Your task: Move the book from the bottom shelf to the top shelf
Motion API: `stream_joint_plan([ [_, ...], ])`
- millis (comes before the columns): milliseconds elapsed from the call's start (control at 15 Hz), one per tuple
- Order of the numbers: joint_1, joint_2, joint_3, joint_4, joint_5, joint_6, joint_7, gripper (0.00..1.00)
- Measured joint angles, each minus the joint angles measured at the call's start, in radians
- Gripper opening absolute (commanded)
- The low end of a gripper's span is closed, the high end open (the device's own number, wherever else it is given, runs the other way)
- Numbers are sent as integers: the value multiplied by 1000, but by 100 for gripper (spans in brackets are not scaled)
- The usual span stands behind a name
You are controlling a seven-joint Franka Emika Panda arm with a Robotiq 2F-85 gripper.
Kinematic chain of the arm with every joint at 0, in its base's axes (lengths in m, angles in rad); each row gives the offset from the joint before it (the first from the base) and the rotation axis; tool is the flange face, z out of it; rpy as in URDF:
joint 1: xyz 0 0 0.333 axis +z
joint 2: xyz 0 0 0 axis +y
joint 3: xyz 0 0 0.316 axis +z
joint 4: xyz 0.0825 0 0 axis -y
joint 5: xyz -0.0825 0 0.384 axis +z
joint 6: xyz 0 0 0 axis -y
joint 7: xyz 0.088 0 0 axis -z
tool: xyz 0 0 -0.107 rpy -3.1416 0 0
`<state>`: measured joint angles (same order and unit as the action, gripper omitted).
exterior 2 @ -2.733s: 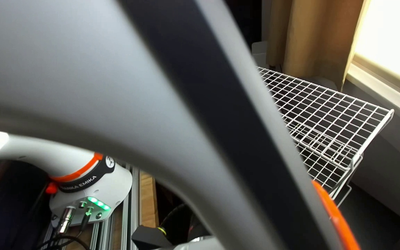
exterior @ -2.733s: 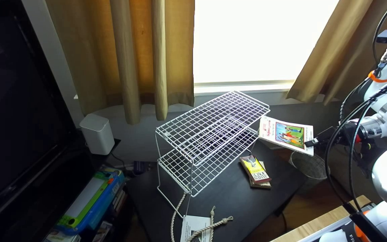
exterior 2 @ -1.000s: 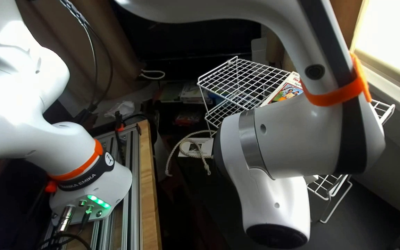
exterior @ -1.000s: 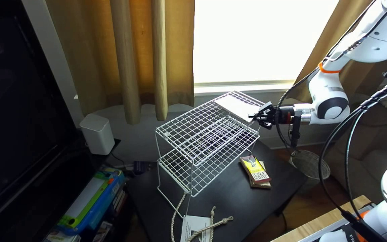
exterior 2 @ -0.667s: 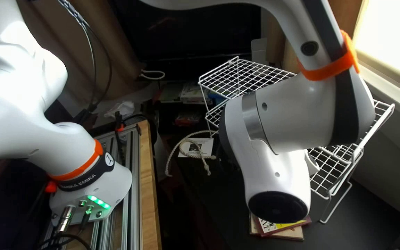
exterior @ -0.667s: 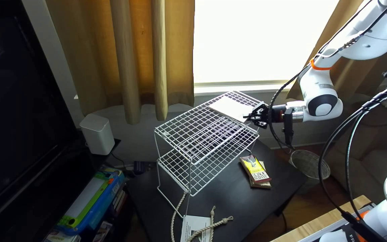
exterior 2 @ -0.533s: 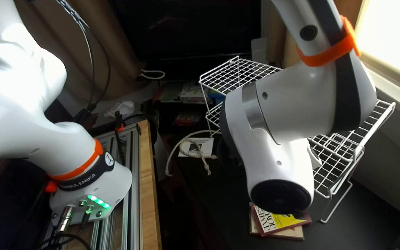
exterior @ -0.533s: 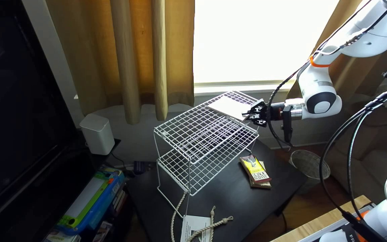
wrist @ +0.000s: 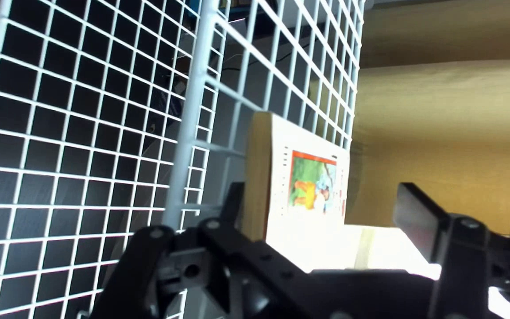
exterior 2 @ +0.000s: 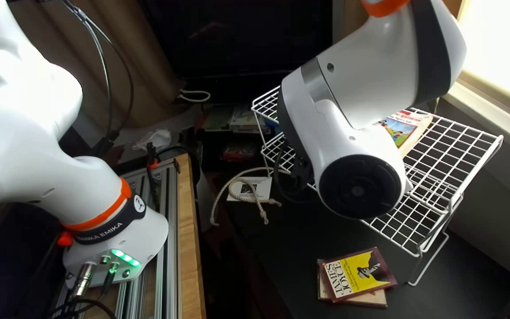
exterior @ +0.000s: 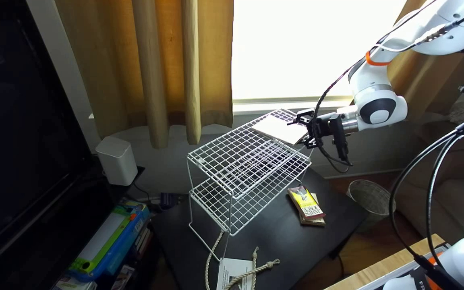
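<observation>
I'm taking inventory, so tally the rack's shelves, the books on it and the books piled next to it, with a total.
Shelves: 2 (top shelf, bottom shelf)
Books on the top shelf: 1 (white book)
Piled books: 2 (yellow book, lower book)
Total: 5

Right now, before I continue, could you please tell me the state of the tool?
Tool: open, jaws spread wide, not gripping the book, which lies on the top shelf.
</observation>
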<state>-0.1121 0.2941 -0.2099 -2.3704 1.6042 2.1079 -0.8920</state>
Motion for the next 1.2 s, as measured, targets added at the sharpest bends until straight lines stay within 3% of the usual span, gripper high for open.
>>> stream_joint_plan([
  [333, 25, -33, 21, 2, -10, 142, 134, 100],
  [600, 50, -61, 41, 0, -108, 262, 330, 100],
  [933, 49, -82, 45, -9, -276, 302, 555, 100],
  [1200, 39, -111, 45, -28, -325, 320, 607, 100],
])
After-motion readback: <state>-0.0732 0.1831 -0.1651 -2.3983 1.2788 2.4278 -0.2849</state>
